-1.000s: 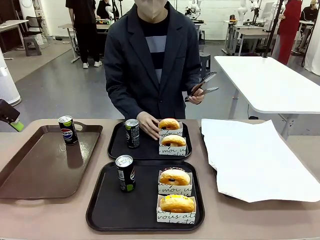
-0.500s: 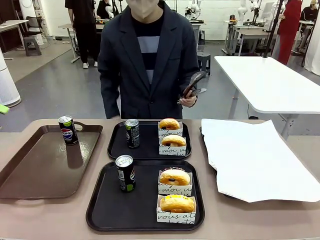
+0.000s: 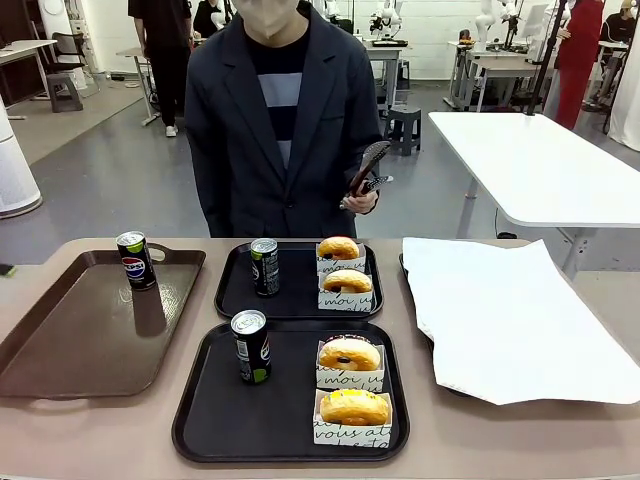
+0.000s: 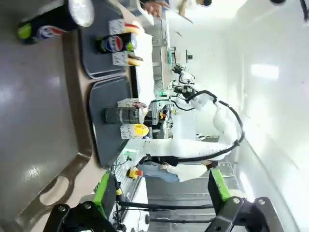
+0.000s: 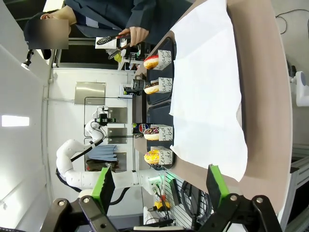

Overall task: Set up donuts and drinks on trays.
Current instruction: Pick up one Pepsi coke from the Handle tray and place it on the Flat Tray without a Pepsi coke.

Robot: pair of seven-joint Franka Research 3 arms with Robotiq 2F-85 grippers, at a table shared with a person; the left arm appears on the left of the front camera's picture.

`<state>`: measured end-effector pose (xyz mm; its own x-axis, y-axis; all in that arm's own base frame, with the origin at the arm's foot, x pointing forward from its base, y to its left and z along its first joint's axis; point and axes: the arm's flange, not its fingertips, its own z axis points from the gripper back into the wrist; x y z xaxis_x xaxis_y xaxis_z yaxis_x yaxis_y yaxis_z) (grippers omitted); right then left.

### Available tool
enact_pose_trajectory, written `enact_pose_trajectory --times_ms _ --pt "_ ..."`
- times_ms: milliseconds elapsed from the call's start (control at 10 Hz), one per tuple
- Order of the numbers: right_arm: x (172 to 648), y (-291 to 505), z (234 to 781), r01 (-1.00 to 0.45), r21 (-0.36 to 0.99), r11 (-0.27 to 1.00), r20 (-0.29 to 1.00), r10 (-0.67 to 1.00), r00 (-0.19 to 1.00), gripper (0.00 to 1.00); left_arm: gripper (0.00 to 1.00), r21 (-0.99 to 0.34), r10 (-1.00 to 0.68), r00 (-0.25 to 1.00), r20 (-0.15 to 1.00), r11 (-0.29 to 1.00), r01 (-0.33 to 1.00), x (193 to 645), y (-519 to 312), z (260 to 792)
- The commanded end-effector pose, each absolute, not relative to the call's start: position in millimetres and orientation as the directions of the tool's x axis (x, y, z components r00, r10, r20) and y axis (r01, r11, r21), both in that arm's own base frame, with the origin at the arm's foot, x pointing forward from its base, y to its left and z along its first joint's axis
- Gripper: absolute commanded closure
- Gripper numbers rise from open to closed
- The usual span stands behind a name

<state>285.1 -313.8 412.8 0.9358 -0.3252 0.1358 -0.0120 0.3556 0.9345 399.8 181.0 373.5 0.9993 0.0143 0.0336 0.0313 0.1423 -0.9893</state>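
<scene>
On the desk (image 3: 120,440) 2 black trays (image 3: 290,425) each holding 1 can (image 3: 251,346) and 2 sleeved donuts (image 3: 349,354), left tool (image 4: 159,193) spread wide, right tool (image 5: 159,186) spread wide, both empty, person's hand (image 3: 362,200) gripping tongs (image 3: 368,165).

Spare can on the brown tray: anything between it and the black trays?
Nothing visible. The can stands on the brown tray; only that tray's rim and bare table separate it from the near black tray and far one.

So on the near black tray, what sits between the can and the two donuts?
Nothing: in the front view, bare tray floor separates the can from the donuts.
</scene>
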Motion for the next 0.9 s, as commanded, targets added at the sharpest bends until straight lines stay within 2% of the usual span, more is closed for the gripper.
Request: enact_pose_trajectory --times_ms 0,100,300,400,500,800 --pt "284.5 -313.4 412.6 -0.020 0.937 0.349 0.141 -0.324 0.936 0.00 0.00 -0.977 0.008 1.000 -0.006 0.213 -0.007 401.8 188.3 362.4" --pt "284.5 -313.4 412.6 -0.020 0.937 0.349 0.141 -0.324 0.936 0.00 0.00 -0.971 0.007 1.000 -0.013 0.239 -0.014 403.0 188.7 356.1" --pt "284.5 -313.4 412.6 -0.020 0.937 0.349 0.141 -0.324 0.936 0.00 0.00 -0.951 0.009 0.997 0.074 0.303 0.068 405.5 191.1 361.6" --pt "284.5 -313.4 412.6 -0.020 0.937 0.349 0.141 -0.324 0.936 0.00 0.00 -0.939 0.014 0.988 0.154 0.313 0.142 405.9 200.4 362.5" --pt "284.5 -313.4 412.6 -0.020 0.937 0.349 0.141 -0.324 0.936 0.00 0.00 -0.968 0.019 1.000 0.006 0.252 0.001 407.3 190.9 352.1" --pt "284.5 -313.4 412.6 -0.020 0.937 0.349 0.141 -0.324 0.936 0.00 0.00 -0.968 0.019 1.000 0.006 0.252 0.001 407.3 190.9 352.1"
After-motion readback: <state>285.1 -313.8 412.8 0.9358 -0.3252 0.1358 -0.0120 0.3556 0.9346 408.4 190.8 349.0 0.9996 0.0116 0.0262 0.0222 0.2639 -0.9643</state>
